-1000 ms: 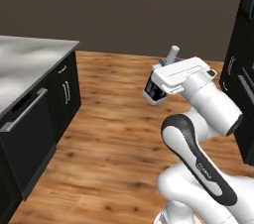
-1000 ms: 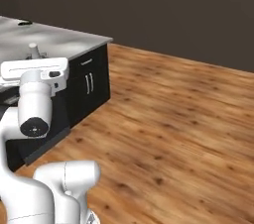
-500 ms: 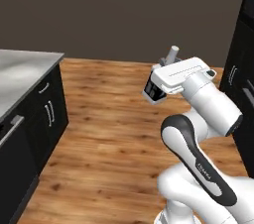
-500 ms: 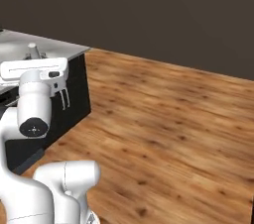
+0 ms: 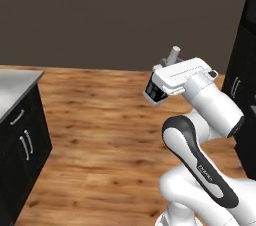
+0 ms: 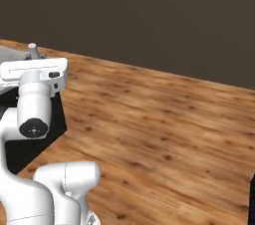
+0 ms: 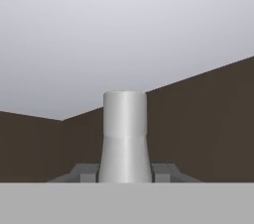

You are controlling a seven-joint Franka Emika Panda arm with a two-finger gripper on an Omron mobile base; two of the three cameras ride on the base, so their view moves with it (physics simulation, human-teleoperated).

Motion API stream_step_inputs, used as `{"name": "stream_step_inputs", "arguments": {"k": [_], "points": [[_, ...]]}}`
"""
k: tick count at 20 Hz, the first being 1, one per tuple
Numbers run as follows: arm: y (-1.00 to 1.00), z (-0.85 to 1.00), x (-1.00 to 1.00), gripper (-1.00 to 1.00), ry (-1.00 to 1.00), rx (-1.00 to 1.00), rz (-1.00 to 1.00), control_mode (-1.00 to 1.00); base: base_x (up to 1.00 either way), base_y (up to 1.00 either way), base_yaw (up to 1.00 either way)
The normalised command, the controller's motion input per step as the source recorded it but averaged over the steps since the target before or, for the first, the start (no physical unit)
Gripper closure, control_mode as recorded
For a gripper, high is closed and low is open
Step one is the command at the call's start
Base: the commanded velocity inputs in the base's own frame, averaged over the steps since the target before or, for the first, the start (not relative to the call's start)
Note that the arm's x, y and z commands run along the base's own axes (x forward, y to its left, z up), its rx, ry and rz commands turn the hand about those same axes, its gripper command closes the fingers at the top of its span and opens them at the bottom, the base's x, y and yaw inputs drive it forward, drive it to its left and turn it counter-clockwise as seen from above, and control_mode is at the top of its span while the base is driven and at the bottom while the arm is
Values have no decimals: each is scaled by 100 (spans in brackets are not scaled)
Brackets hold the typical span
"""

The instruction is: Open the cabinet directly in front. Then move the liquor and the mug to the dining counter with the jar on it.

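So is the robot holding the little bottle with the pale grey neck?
Yes, the bottle's pale grey neck rises between the gripper's fingers in the hand view.

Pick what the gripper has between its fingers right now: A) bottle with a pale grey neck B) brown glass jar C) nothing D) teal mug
A: in the hand view the pale grey neck and cap of the liquor stand between the fingers of the gripper, and the left base view shows that neck poking up past the hand.
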Motion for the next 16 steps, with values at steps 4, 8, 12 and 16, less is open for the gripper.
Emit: {"name": "stream_step_inputs", "arguments": {"k": [4,8,12,16], "points": [[0,0,0,100,0,0,0,100,100,0,-13],[0,0,0,100,0,0,0,100,100,0,-12],[0,0,0,100,0,0,0,100,100,0,-7],[0,0,0,100,0,0,0,100,100,4,-3]]}}
